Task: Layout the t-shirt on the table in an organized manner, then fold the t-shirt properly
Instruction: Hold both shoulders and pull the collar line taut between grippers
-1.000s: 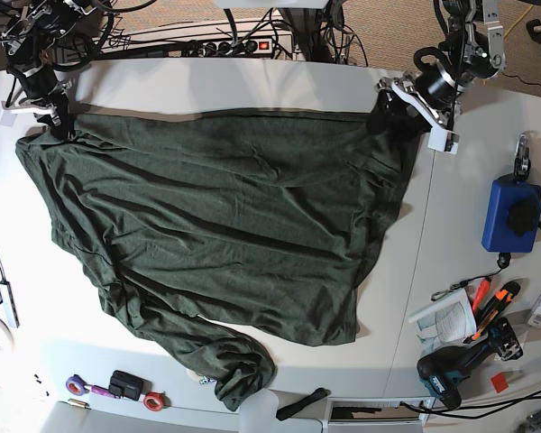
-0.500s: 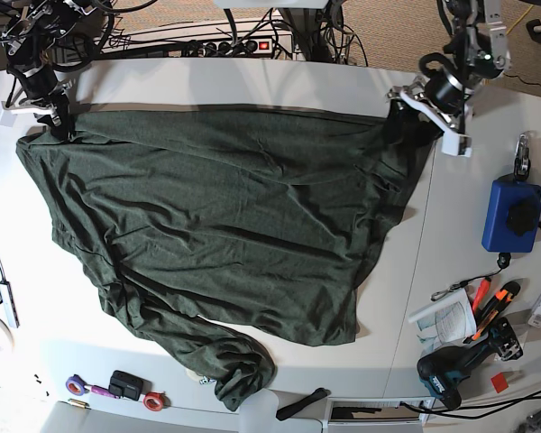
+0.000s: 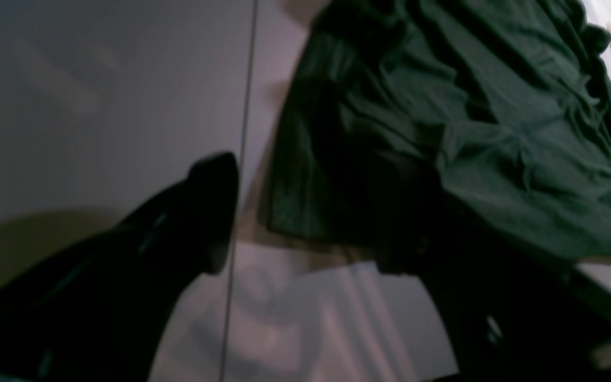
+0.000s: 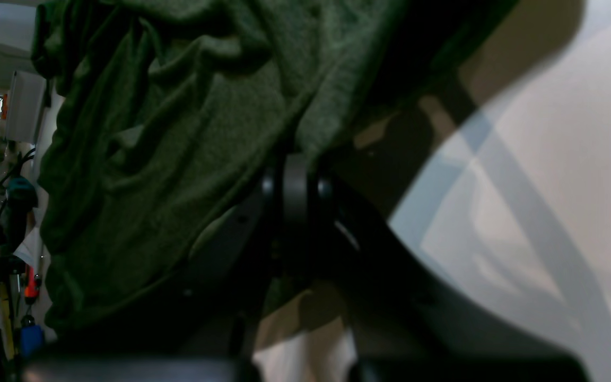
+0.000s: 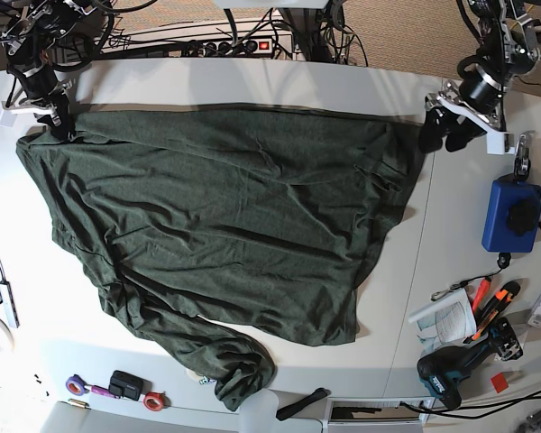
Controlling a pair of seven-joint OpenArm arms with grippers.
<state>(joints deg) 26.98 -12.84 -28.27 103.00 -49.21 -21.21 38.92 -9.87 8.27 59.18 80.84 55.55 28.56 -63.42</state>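
Base view: t-shirt (image 5: 216,234) spread, wrinkled; right end effector (image 5: 59,124) pinching corner; left end effector (image 5: 442,135) spread.

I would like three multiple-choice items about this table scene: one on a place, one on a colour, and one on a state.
1. Where does the blue pouch lie in the base view?
A. On the shirt
B. On the bare table, at the image's right of the shirt
C. At the near edge, beside the tape rolls

2. What colour is the shirt?
A. Dark green
B. Red
C. White

3. How does the left gripper stand?
A. Shut on the shirt
B. Shut on the pouch
C. Open, holding nothing

Answers:
1. B, the pouch rests on the white table, apart from the cloth.
2. A, the cloth is dark green in all views.
3. C, its fingers are spread just off the shirt's corner, while the right gripper pinches the opposite corner.
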